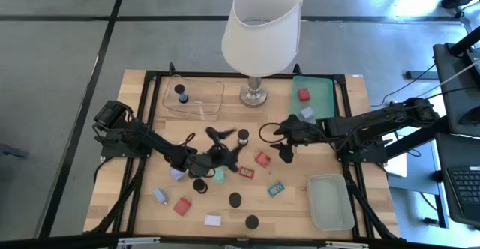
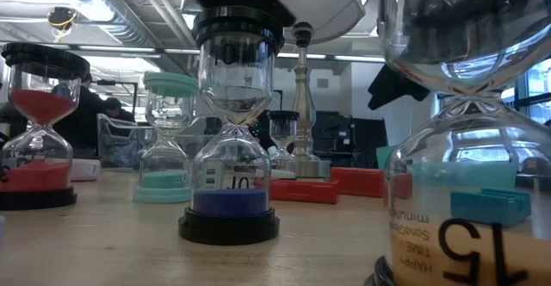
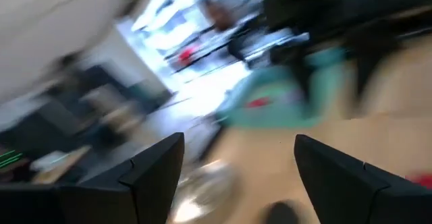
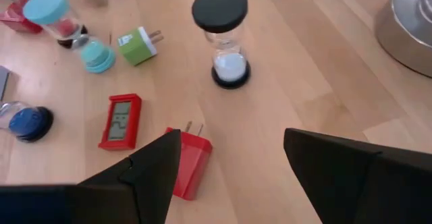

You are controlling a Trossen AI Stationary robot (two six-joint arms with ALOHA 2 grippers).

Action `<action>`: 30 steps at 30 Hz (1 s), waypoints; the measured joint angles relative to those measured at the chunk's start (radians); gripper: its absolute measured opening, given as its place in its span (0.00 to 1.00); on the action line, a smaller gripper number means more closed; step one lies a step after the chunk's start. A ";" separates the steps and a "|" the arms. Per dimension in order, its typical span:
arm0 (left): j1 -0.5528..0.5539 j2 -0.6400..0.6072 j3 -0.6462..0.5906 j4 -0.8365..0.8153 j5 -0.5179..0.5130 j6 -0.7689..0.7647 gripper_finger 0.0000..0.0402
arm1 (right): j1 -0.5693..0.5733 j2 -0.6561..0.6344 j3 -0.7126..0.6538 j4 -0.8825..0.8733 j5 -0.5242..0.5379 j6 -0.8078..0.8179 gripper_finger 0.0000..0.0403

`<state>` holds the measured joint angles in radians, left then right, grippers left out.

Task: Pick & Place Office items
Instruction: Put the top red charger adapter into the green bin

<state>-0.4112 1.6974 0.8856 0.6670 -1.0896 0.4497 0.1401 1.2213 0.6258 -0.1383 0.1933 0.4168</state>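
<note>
From above, the right gripper (image 1: 288, 145) hangs open just beside the red plug block (image 1: 262, 159), and its wrist view shows that light, hard, smooth block (image 4: 189, 163) between its wide fingers (image 4: 152, 177), best pinched on flat sides; the left gripper (image 1: 217, 150) is moving, open.

1. Your overhead view is evenly bright and sharp; the pale wooden table (image 1: 247, 204) carries only short, soft shadows under the arms.
2. Your table-level view is backlit: ceiling strip lights and a bright window at the right edge glare through the clear glass hourglass with orange sand (image 2: 229, 131). The nearest glass, at the right, is in focus.
3. Your left wrist picture is smeared throughout; only its own dark fingers (image 3: 152, 177) stay crisp.
4. Your right wrist view is sharp and evenly lit, with a small shadow beside the red plastic plug adapter (image 4: 187, 163).
</note>
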 joint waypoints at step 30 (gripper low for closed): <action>0.060 -0.478 0.000 -0.982 0.408 -0.856 0.69 | 0.072 0.198 0.001 0.242 0.041 -0.149 0.69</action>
<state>-0.3515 1.2195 0.8856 -0.3153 -0.6815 -0.4066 0.2122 1.4193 0.6266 0.1039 0.2342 0.2676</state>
